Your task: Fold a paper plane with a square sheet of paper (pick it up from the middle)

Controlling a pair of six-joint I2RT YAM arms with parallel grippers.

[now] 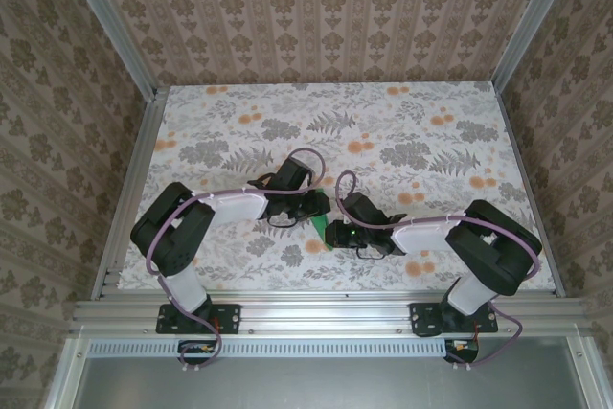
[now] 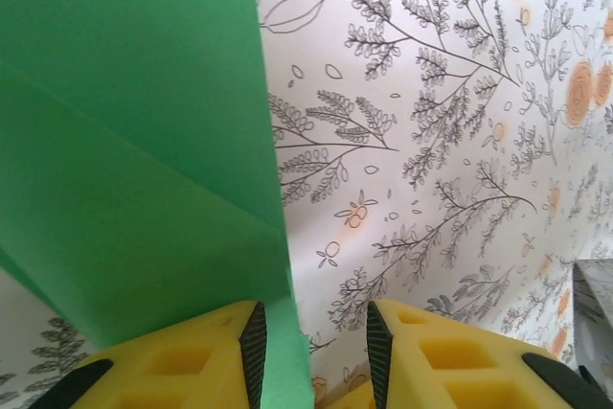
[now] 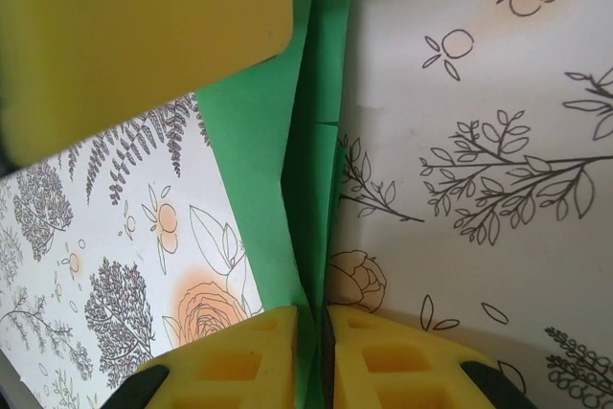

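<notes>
The square sheet of paper [image 1: 318, 227] is bright green and folded into creased layers, held up between both grippers near the table's front middle. My right gripper [image 3: 314, 318] is shut on its folded edge, and the green layers [image 3: 263, 160] rise straight out of the pinch. My left gripper [image 2: 311, 328] stands open. One edge of the sheet [image 2: 124, 160] runs down along its left pad [image 2: 251, 342], and the other pad stays clear of it. In the top view the left gripper [image 1: 305, 210] and right gripper [image 1: 337, 234] nearly touch. A left finger [image 3: 134, 26] looms over the sheet.
The table [image 1: 383, 131] has a flowered cover, with patterned walls on three sides. Aluminium rails [image 1: 326, 313] run along the near edge by the arm bases. Both arms are bent inward toward the middle.
</notes>
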